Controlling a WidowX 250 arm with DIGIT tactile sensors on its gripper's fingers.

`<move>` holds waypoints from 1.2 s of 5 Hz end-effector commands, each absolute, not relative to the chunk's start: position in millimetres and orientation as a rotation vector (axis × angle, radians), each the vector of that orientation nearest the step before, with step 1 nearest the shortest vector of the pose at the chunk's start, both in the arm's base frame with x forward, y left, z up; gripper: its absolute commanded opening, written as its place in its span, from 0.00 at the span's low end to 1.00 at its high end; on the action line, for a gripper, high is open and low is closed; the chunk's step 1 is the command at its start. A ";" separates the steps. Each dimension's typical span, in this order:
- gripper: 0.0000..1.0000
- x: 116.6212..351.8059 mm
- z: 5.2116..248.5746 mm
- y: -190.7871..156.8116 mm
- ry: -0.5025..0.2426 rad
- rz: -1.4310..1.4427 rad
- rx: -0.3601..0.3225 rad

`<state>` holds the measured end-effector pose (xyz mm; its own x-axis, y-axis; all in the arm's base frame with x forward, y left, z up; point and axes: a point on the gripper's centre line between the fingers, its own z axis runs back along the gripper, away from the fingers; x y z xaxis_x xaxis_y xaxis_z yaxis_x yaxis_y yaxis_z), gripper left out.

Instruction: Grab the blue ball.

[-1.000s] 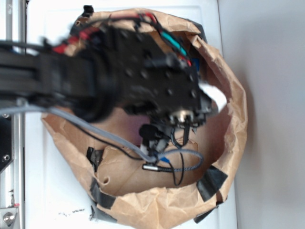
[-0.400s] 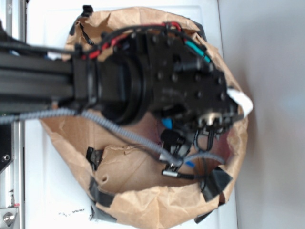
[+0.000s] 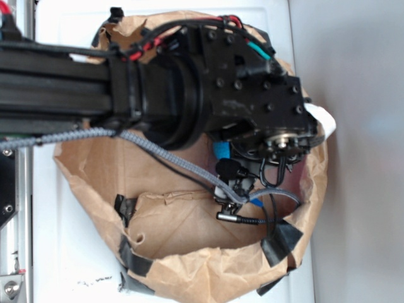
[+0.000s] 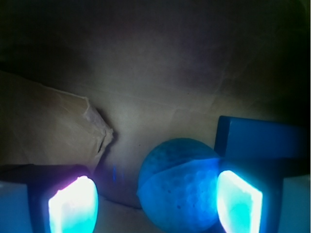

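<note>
Seen from the wrist, the open hand (image 4: 155,201) straddles the blue ball (image 4: 179,184), its lower part cut off, a blue block (image 4: 262,141) half-hidden behind.

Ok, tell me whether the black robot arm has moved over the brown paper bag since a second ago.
Yes. In the exterior view the black robot arm has shifted rightward, toward the brown paper bag's right rim.

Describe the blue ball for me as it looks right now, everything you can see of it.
The blue ball shows only in the wrist view: a teal-blue sphere with a finely dimpled surface and a curved seam line. It sits on the brown paper floor of the bag, between the open gripper's glowing fingers, hard up against the picture-right finger and well clear of the other. A flat blue block lies just behind it. In the exterior view the arm hides it.
</note>
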<state>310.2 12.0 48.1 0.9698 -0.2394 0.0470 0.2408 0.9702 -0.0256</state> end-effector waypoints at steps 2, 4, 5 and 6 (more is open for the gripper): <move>1.00 318.9 42.8 38.9 -0.064 -0.174 0.021; 0.00 322.0 40.0 36.8 -0.075 -0.165 0.030; 0.00 318.6 45.8 36.7 -0.089 -0.166 0.033; 0.00 305.7 70.5 35.6 -0.142 -0.169 -0.002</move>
